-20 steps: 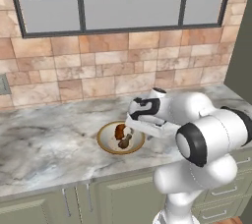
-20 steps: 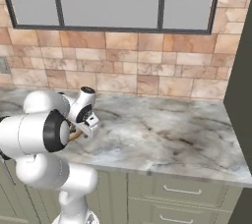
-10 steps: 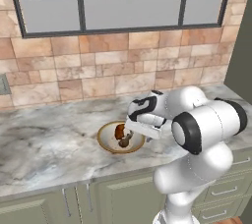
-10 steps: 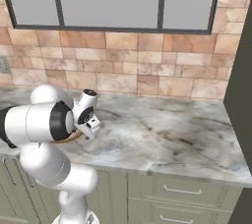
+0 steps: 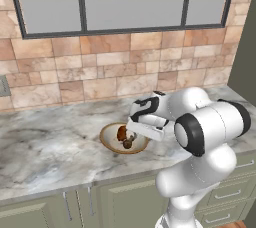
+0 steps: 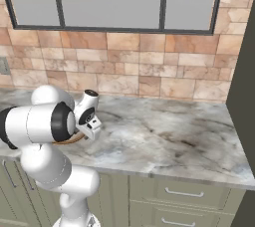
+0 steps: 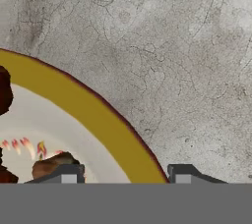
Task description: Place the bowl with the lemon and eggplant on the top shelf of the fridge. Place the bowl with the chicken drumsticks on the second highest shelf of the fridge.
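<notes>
The shallow, wide tan bowl with the cream inside [image 5: 124,138], which carries the reddish-brown glossy chicken drumsticks [image 5: 124,136], sits on the grey marbled tabletop [image 5: 45,147] under the window, just in front of the white arm.

In the hand view the two dark fingers [image 7: 125,174] stand one on each side of the bowl's rim [image 7: 93,115]: one fingertip [image 7: 66,171] is over the cream inside, near a drumstick [image 7: 49,164], the other fingertip [image 7: 184,171] is over the bare tabletop outside. The outer fingertip meets the rim, and the fingers have closed on the bowl's side.

I judge that the step in hand is picking up this bowl by its rim. The next move calls for staying clenched firmly on the thin rim, then lifting level so the drumsticks do not slide out. The fridge's second highest shelf comes after.
</notes>
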